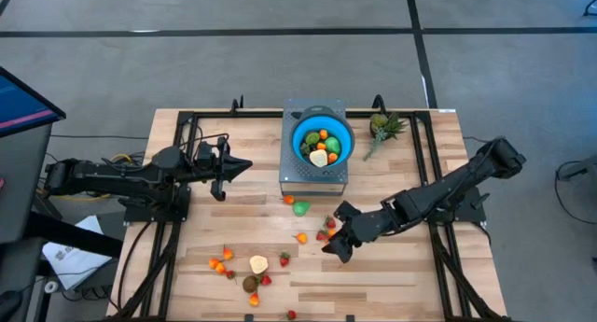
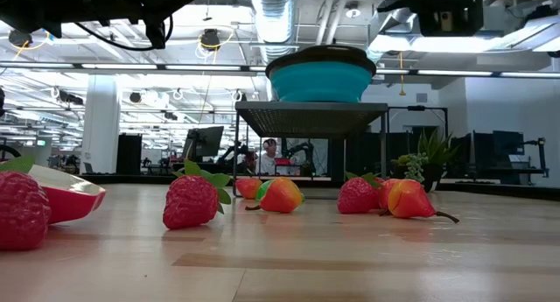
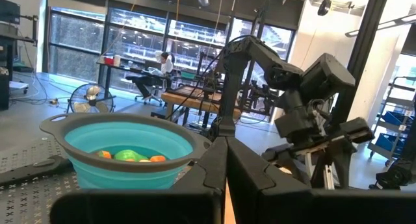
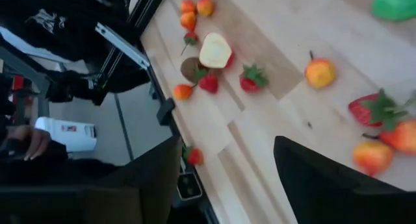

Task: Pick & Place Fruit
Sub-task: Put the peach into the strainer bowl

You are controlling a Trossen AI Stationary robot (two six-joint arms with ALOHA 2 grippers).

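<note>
The fruit [image 1: 326, 231] nearest the work is a small cluster of red and orange pieces on the table [image 1: 392, 266] in front of the blue bowl [image 1: 323, 141], and the right gripper [image 1: 338, 244] hovers just beside that cluster with its fingers apart and nothing between them. More fruit lies scattered toward the front edge, with a green piece [image 1: 300, 208] closer to the bowl, which sits raised on a grey stand [image 1: 313, 177] and already holds several pieces. As I judge it, the step in hand is a pick from the cluster: the gripper should centre over one piece, not two touching ones, close gently so it does not squirt sideways, then lift high enough to clear the bowl's rim. The left gripper [image 1: 241, 165] waits beside the stand, fingers together. The right wrist view shows the open fingers and the strawberries [image 4: 374, 110] ahead of them, which the high view leaves cramped. The low view shows how high the bowl stands; the high view best shows what lies inside it.
</note>
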